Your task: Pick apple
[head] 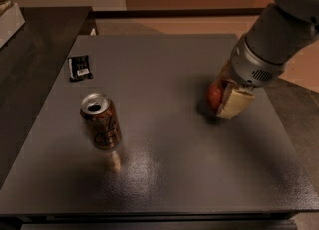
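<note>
The red apple (215,95) is at the right side of the dark grey table (164,174), mostly covered by my gripper (222,103). The gripper comes down from the upper right on a grey arm. Its cream front finger (234,102) lies against the apple's right side, and the other finger is hidden behind the apple. The jaws are closed around the apple, which seems to sit just above the table with a shadow beneath it.
An open brown-orange drink can (101,121) stands upright at the left middle of the table. A small black packet (79,67) lies at the back left. A darker counter (30,50) adjoins the table's left edge, with a white box (9,17) on it.
</note>
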